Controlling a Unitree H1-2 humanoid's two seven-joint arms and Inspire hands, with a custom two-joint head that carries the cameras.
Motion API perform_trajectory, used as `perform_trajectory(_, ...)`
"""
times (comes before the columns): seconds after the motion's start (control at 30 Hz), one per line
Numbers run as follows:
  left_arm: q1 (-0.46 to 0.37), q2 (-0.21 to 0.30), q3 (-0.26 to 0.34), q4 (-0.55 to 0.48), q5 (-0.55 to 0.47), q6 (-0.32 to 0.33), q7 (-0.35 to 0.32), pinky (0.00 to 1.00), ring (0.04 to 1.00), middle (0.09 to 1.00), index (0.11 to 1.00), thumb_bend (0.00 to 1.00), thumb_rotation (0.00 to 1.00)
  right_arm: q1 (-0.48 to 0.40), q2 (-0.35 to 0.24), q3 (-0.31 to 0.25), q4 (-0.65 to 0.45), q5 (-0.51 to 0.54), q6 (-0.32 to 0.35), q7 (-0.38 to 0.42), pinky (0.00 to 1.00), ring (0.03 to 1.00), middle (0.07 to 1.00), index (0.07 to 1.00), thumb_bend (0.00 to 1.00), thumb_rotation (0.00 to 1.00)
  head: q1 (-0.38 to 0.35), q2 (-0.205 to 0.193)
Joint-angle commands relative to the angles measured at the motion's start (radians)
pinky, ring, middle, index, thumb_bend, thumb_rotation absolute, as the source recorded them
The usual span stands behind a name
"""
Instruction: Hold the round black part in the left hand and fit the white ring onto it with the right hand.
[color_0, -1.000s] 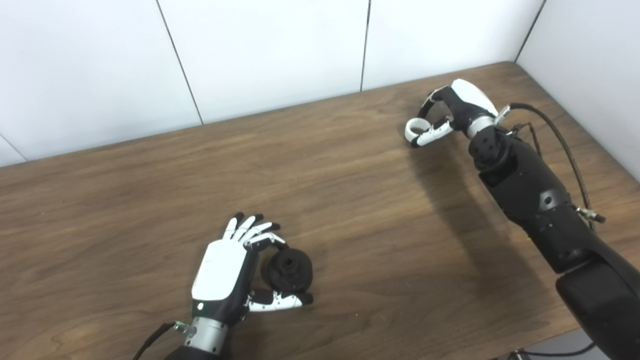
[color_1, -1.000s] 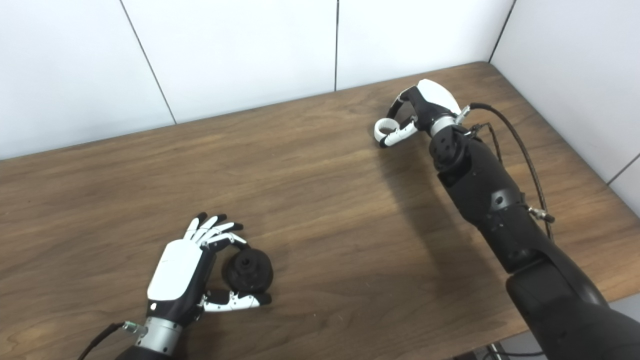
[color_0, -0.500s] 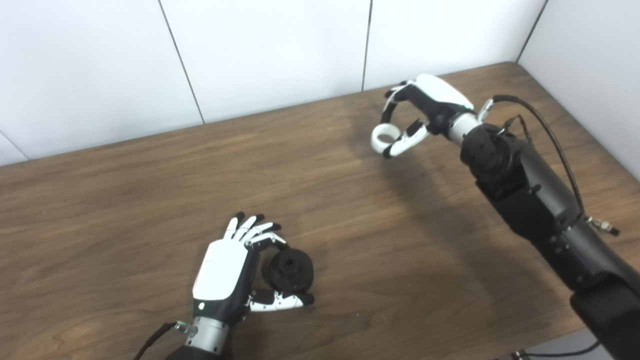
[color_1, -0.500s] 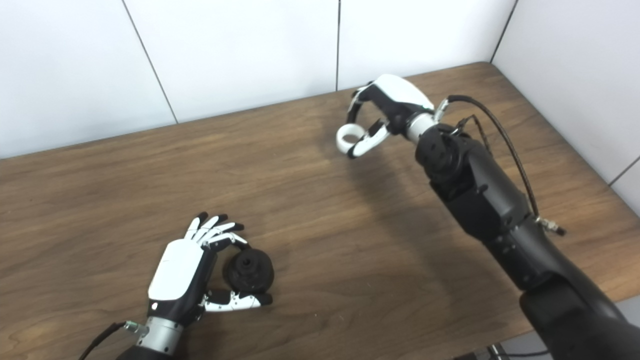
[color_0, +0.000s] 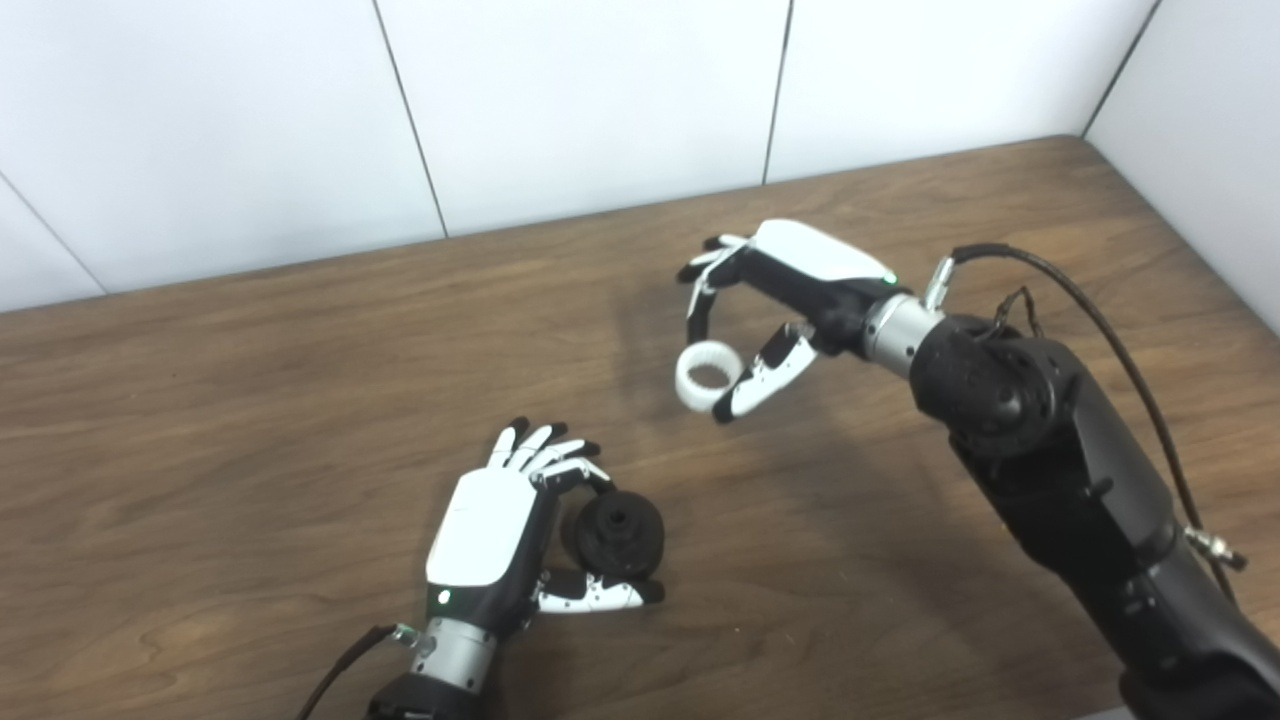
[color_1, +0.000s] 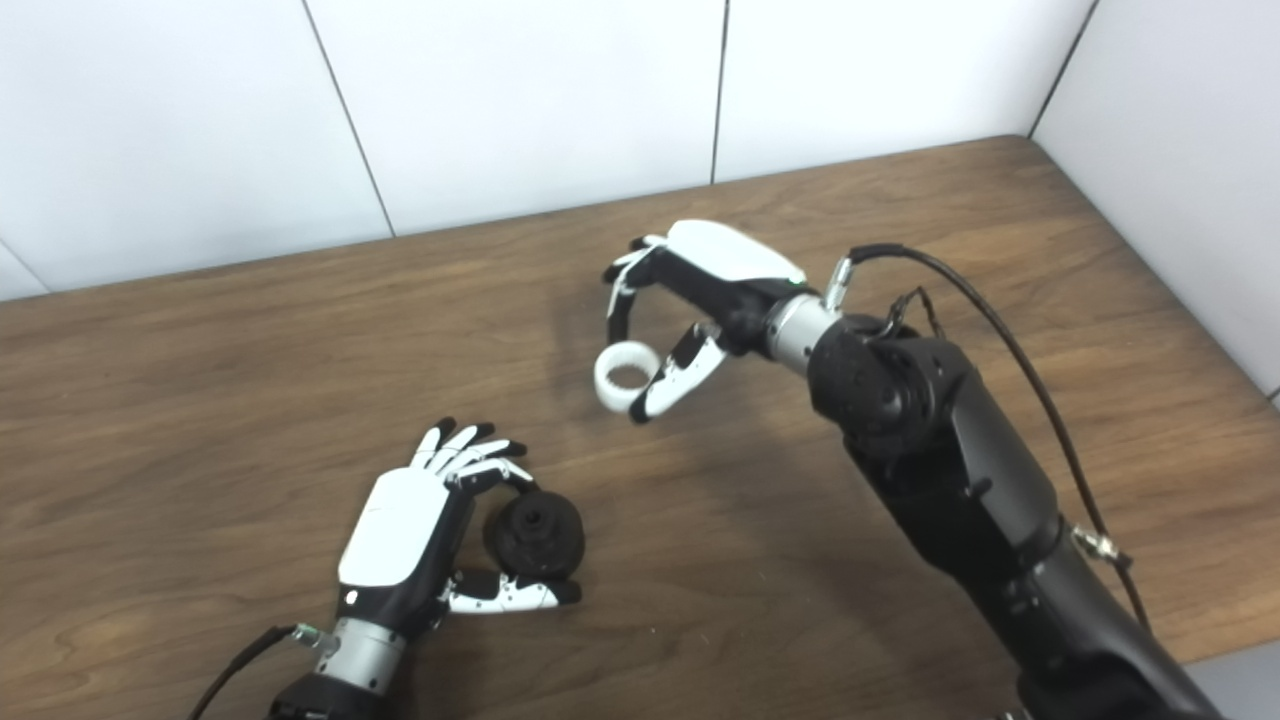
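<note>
Above the wooden table (color_0: 300, 330), I have the ring in the air, well apart from the black part.

My right hand (color_0: 790, 290) pinches the white ring (color_0: 708, 367) by its rim between fingertips and thumb; that thin hold could let it tilt or slip, and a tilted ring would jam on the hub. My left hand (color_0: 500, 540) is closed around the round black part (color_0: 620, 530), low near the table's front, hub facing up. I judge the ring sits up and to the right of it.

Wooden table (color_0: 250, 400), white panelled wall (color_0: 560, 90)
</note>
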Motion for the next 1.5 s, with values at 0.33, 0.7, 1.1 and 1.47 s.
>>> perform_trajectory(0.33, 0.004, -0.013, -0.022, -0.027, 0.042, 0.053, -0.046, 1.0, 0.912, 0.8, 0.483, 0.52, 0.06, 0.011, 0.078, -0.015, -0.165, -0.057, 0.002, 0.161, 1.0, 0.989, 0.867, 0.482, 0.53, 0.14, 0.035, 0.045)
perform_trajectory(0.7, 0.001, -0.016, -0.022, -0.042, 0.04, 0.061, -0.057, 1.0, 0.913, 0.801, 0.483, 0.52, 0.06, 0.025, 0.069, 0.039, -0.173, -0.065, -0.006, 0.165, 1.0, 0.985, 0.865, 0.482, 0.53, 0.14, 0.04, 0.075)
perform_trajectory(1.1, 0.0, -0.023, -0.021, -0.051, 0.041, 0.069, -0.069, 1.0, 0.914, 0.803, 0.483, 0.52, 0.06, 0.046, 0.088, 0.077, -0.134, -0.048, -0.016, 0.135, 1.0, 1.0, 0.863, 0.482, 0.52, 0.13, 0.044, 0.089)
perform_trajectory(1.47, 0.001, -0.025, -0.019, -0.057, 0.038, 0.073, -0.077, 1.0, 0.916, 0.804, 0.483, 0.52, 0.06, 0.039, 0.098, 0.1, -0.108, -0.044, -0.024, 0.106, 1.0, 1.0, 0.864, 0.482, 0.52, 0.13, 0.043, 0.092)
